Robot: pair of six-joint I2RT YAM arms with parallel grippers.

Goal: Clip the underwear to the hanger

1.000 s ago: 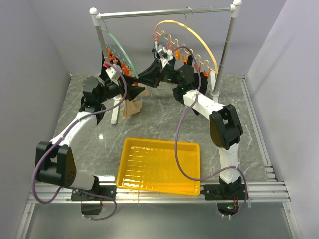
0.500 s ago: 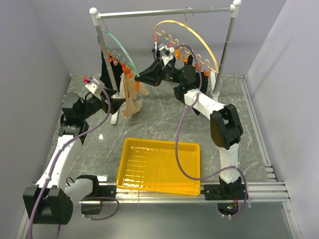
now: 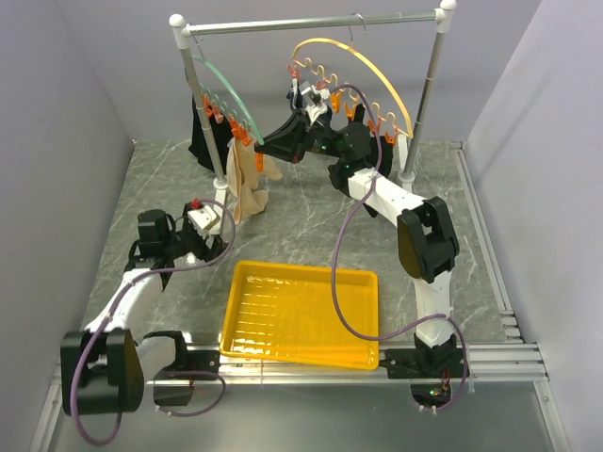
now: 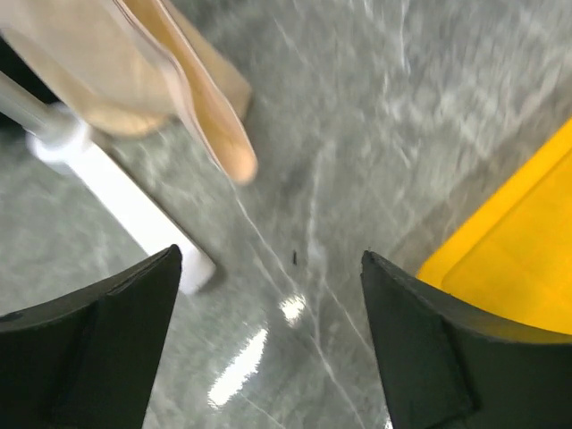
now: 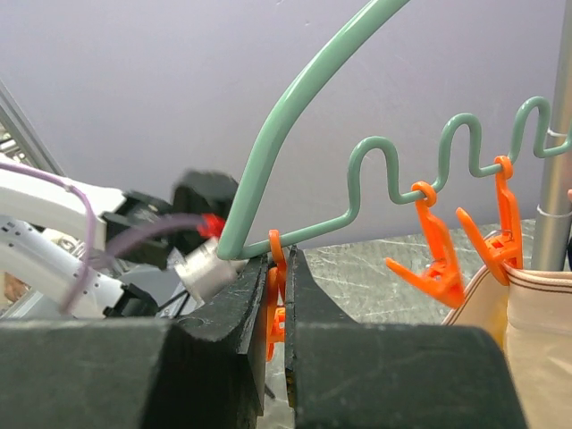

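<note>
The green arc hanger (image 3: 226, 89) hangs from the rack bar at the left, with orange clips (image 3: 239, 132) along it. The beige underwear (image 3: 247, 186) hangs from a clip near its lower end; it also shows in the left wrist view (image 4: 134, 71) and at the right edge of the right wrist view (image 5: 527, 313). My right gripper (image 3: 268, 146) (image 5: 281, 268) is shut on the end orange clip (image 5: 275, 304) of the green hanger (image 5: 295, 116). My left gripper (image 3: 219, 247) (image 4: 270, 259) is open and empty, low over the table, in front of the underwear.
A yellow tray (image 3: 301, 353) lies at the near middle; its corner shows in the left wrist view (image 4: 518, 241). The yellow arc hanger (image 3: 363, 61) hangs at the right of the bar. A black garment (image 3: 202, 132) hangs behind the green hanger. The rack's white foot (image 4: 134, 214) stands by the left gripper.
My left arm has drawn back from the hanger, down to the near left. The underwear now hangs free from the clip. The right gripper has stayed on its clip.
</note>
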